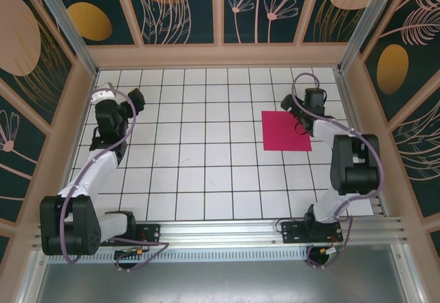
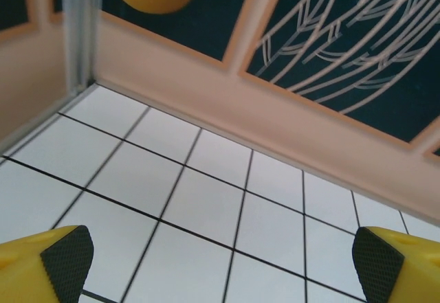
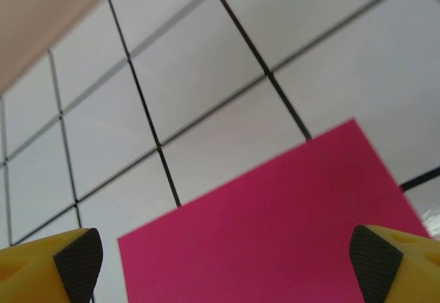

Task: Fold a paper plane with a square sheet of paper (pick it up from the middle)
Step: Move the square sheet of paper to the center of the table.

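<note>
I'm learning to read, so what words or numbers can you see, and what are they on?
No words or numbers can be read.
The square sheet of paper: plain pink, no print.
The walls: drawn leaves and flowers, no letters.
The table: only black grid lines.
The small parts by the arm bases: too small to read.

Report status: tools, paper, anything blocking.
Left tool open, over bare tiles. Right tool open, above right edge of square sheet of paper. Sheet flat, unfolded, nothing on it.
</note>
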You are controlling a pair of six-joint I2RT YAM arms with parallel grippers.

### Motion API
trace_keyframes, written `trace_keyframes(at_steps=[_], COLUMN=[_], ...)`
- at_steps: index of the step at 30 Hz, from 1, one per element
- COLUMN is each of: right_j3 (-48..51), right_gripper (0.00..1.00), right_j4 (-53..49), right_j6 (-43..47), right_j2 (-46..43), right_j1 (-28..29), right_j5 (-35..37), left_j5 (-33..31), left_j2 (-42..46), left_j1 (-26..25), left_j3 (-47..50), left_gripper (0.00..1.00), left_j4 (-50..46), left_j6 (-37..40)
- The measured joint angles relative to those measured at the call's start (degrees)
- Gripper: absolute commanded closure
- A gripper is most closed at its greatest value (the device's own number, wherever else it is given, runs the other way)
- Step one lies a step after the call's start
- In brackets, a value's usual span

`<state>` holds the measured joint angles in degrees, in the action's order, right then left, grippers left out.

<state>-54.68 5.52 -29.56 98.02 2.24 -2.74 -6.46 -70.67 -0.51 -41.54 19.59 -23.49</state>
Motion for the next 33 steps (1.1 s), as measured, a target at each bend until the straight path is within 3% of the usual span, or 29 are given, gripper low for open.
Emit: trace_keyframes(at_steps=[8,17,21,25,29,33], right_j3=[-6.51,-7.82,-7.30,-7.52,-11.43,-17.66], right_gripper=[0.09,0.11,0.12,0.13,0.14,0.01], right_j4=[-6.93,-8.57,-8.48,-9.20,-16.31,-26.45], right_j6=[-3.52,-6.43,-8.59,-10.40,-9.79,-5.42], right_j2=[8.63,9.94,9.68,9.55,10.36,10.91], right_j1=[1.99,5.38,12.44,24.15,33.24,36.20], right_j5=[-3.34,-2.89,-1.62,-1.42,-1.29,0.55], left_j5=[4.15,6.01,6.23,6.25,6.23,6.23], left_j2=[-2.36,-2.64,-3.10,-3.56,-3.96,-4.09], left_j1=[0.09,0.11,0.11,0.09,0.09,0.09], left_j3=[-1.18,-1.18,-1.18,-1.18,-1.18,-1.18], left_gripper=[0.02,0.01,0.01,0.01,0.01,0.02], left_j4=[-5.95,-6.95,-7.04,-7.04,-7.43,-7.87], left_j6=[-0.22,-0.22,-0.24,-0.46,-0.81,-0.83])
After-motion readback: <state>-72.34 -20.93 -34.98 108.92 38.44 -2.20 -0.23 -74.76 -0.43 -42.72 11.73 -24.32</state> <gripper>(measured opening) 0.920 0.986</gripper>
